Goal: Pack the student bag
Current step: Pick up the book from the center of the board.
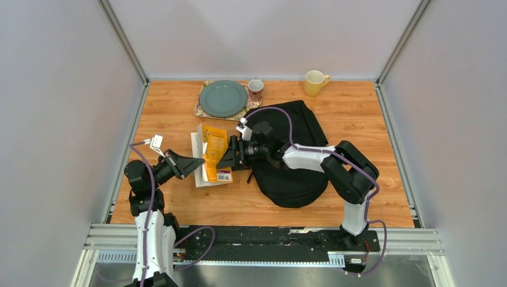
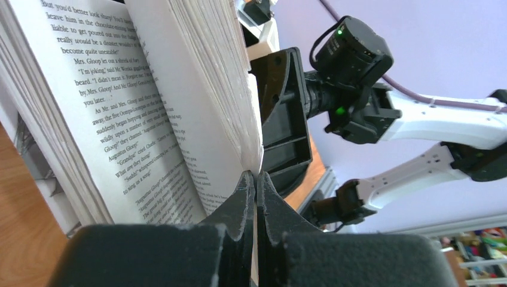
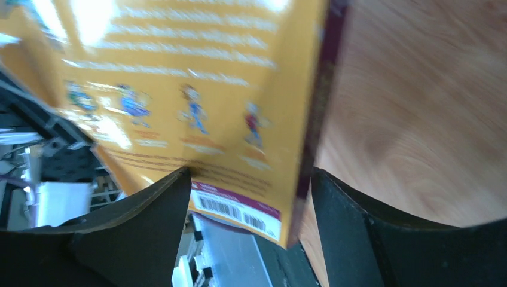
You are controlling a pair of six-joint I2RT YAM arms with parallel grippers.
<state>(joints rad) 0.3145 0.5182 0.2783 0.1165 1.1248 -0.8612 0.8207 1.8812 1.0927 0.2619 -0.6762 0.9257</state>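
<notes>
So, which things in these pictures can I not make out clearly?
Student bag opening: top view, the fabric is all black and the right arm lies across it.
Book title: right wrist view, the cover is blurred and cut by the top edge.
Small mug print: top view, too small.
</notes>
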